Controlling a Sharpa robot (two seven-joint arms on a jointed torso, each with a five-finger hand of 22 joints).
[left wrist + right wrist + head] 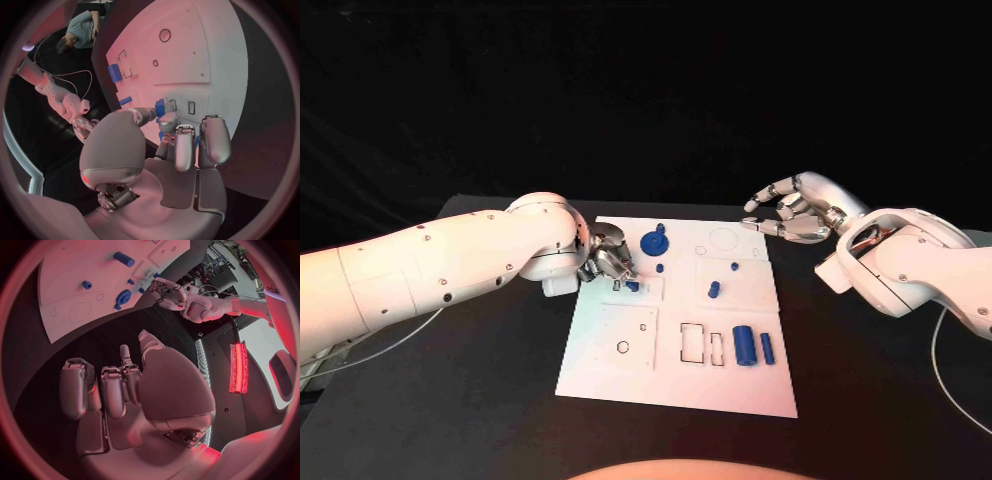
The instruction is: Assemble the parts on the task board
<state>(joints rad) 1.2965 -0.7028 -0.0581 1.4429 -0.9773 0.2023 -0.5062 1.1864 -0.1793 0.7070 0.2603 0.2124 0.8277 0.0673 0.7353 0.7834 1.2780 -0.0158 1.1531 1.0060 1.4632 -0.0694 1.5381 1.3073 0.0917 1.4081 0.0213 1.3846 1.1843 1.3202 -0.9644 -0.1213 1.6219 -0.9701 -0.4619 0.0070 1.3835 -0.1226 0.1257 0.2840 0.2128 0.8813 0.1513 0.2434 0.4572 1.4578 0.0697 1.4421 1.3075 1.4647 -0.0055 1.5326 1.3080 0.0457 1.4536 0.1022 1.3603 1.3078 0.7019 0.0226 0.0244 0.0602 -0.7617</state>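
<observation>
Two white arms reach over the black tabletop point(473, 400), where a flat white rectangular task board point(682, 385) lies in the middle, marked with outlined slots and small round holes. Several small blue plastic parts sit on it — I count seven in the head view: a round disc-shaped blue part point(655, 241) near the far edge, a small blue piece just behind it, two tiny blue pegs point(733, 266) behind a short blue pin point(714, 290), and a stout blue cylinder point(744, 346) just beside a slim blue bar point(767, 348) toward the near right. The left hand point(606, 260) is over the board's left edge, its fingers point(177, 131) closed around an eighth small blue piece point(633, 286) at a slot. The right hand point(790, 215) hangs above the tabletop just past the board's far right corner — fingers curled inward, grasping nothing.
</observation>
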